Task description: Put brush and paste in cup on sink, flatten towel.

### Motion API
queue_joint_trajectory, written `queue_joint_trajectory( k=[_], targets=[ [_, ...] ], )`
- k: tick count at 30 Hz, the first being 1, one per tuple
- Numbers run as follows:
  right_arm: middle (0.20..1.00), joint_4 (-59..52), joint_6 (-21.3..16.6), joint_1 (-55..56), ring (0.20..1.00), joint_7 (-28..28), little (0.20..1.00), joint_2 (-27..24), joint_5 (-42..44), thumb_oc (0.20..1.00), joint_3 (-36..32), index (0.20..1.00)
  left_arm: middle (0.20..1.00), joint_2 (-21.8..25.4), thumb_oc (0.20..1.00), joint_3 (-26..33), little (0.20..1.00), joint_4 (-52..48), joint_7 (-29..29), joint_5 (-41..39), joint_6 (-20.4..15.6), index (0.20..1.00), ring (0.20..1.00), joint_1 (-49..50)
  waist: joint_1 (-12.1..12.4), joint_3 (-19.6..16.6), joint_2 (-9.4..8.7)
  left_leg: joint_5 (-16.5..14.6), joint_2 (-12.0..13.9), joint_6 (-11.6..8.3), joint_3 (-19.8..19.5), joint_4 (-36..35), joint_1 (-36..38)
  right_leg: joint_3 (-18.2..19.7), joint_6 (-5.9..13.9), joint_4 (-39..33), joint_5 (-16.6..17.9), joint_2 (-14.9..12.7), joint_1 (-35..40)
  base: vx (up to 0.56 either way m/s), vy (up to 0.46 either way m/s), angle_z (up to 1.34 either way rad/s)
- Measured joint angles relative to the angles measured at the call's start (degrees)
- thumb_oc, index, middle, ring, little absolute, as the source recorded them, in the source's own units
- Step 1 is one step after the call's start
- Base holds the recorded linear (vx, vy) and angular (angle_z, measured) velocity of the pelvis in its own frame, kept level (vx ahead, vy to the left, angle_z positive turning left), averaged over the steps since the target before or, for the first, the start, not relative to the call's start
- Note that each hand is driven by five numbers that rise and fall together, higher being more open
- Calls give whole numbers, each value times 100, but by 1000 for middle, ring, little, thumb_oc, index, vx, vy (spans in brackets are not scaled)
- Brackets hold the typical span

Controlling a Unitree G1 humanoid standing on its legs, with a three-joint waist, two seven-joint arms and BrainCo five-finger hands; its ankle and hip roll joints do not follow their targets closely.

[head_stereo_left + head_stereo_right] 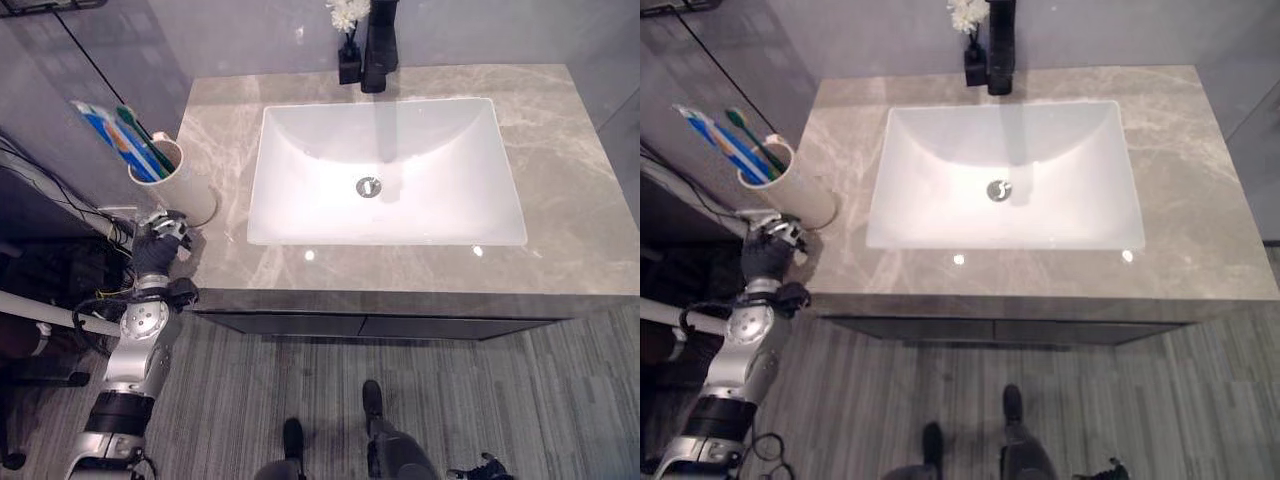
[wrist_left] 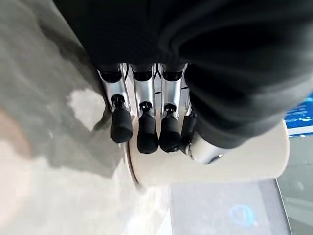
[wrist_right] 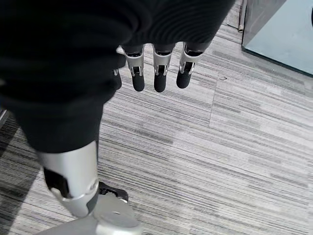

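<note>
Cup at the bench's left edge
Left hand [image 1: 160, 243] just beside the cup [image 1: 170, 175] holding toothbrush [image 1: 145, 140] and toothpaste [image 1: 108, 135], fingers curled shut; right hand [image 3: 155, 68] hangs loose above floor [image 3: 220, 147].

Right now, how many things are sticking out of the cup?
2: a blue-and-white paste tube and a green brush beside it, both leaning in the cup. More may be hidden inside.

One cup [image 1: 165, 175]; one brush [image 1: 143, 137]; one paste [image 1: 110, 133]; one sink [image 1: 385, 175]; one tap [image 1: 378, 45]; one vase [image 1: 349, 62].
</note>
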Motion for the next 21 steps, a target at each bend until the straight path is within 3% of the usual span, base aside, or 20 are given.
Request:
queue_joint_trajectory(
  k=[12,21],
  targets=[
    [1000,-233,-43,-290,1000,-33,1000,16,12,1000,333,1000,200,649,200,-447,200,891,398,107,-165,200,200,-1636,-210,318,-128,75,31,-56,41,0,-388,36,-82,3,104,65,-408,-5,-13,-2],
    [1000,-244,-35,-341,1000,-118,1000,20,-19,1000,376,1000,200,614,200,-436,200,735,356,110,-151,200,200,-1199,-298,310,-111,69,77,-64,158,-6,-94,112,-96,1,78,95,-155,54,-4,-5]
  ],
)
